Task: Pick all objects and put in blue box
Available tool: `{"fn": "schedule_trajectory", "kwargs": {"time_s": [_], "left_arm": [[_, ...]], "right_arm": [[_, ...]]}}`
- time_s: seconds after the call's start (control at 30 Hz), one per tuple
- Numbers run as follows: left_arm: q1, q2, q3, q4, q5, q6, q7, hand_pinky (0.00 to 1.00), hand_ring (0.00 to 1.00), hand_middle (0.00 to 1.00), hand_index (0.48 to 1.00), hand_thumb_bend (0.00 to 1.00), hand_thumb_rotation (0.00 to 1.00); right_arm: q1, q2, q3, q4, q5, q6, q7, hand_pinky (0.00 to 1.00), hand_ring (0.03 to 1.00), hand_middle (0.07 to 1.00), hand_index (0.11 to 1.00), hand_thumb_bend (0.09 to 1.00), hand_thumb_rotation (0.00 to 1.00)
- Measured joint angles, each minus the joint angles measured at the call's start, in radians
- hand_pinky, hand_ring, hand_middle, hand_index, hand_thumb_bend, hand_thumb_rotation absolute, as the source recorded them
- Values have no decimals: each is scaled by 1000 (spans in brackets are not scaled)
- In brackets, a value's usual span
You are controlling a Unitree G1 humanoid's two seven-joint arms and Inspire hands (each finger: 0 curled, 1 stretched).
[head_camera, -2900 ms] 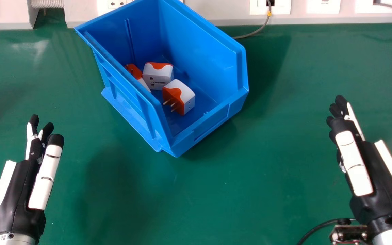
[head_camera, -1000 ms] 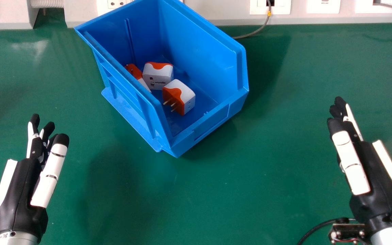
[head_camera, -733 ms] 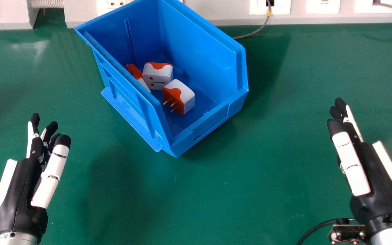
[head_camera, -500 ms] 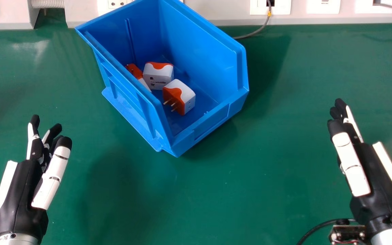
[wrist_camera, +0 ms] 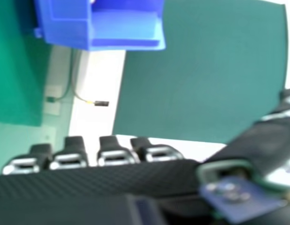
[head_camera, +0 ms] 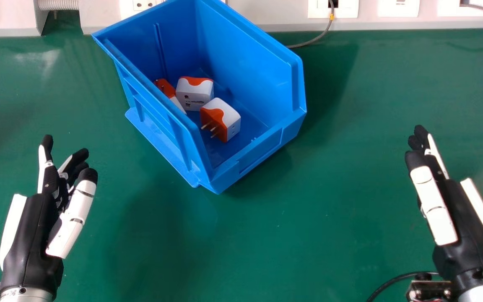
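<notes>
The job looks all but finished: three white and orange travel adapters lie together on the floor of the blue box, which stands on the green desk [head_camera: 266, 251] with its low front turned towards the robot. The nearest adapter [head_camera: 220, 119] rests with its metal pins pointing out to the view's left; just behind it, the middle adapter [head_camera: 194, 95] turns its socket face forward; and the far-left adapter [head_camera: 165, 87] is partly hidden by the wall of the blue box [head_camera: 250, 71]. Whether any of them touch is hard to tell. The left hand [head_camera: 29, 235], to the near left of the box, has its fingers loosely spread and apart from the thumb, with nothing held. The right hand [head_camera: 468, 230], well off on the other side, has its fingers extended and is likewise without a load. With both hands free and well apart from the box, the placing part of the task seems done for these three. What is left is probably just to keep the hands away from the box, unless further objects lie outside the pictures, which cannot be judged from here.
</notes>
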Motion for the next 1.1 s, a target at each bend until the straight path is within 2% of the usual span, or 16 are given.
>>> {"fn": "schedule_trajectory", "kwargs": {"time_s": [0.1,0.17,0.2,0.3,0.33,0.4,0.47,0.53,0.93,1.1], "left_arm": [[-1,0,0,30,22,-49,5,848,894,906,907,352,762],[-2,2,0,44,36,-71,11,847,893,906,907,364,772],[-3,3,0,49,40,-75,14,847,894,910,908,382,782],[-4,5,-1,54,43,-73,19,847,895,917,910,410,798],[-3,6,-1,52,48,-68,19,848,898,921,912,428,806],[4,11,-1,37,58,-48,20,853,909,935,921,466,823],[16,15,-2,18,58,-26,20,862,924,951,934,499,837],[24,16,-2,7,58,-18,19,867,932,961,941,516,845],[30,23,-2,2,60,-16,19,880,946,978,955,532,855],[28,25,-2,9,60,-20,19,875,946,978,954,534,855]], "right_arm": [[3,0,0,-6,-6,0,-5,1000,1000,1000,1000,361,1000],[5,0,0,-6,-13,0,-6,1000,1000,1000,1000,362,1000],[5,0,0,-6,-15,0,-6,1000,1000,1000,1000,363,1000],[6,0,0,-6,-29,0,-10,1000,1000,1000,1000,364,1000],[7,0,0,-6,-31,0,-11,1000,1000,1000,1000,364,1000],[13,0,0,-6,-33,0,-11,1000,1000,1000,1000,365,1000],[21,0,0,-6,-34,0,-12,1000,1000,1000,1000,367,1000],[26,0,0,-9,-34,0,-14,1000,1000,1000,1000,369,1000],[34,0,1,-35,-36,0,-19,1000,1000,1000,1000,373,1000],[35,2,3,-36,-36,0,-19,1000,1000,1000,1000,374,1000]]}}
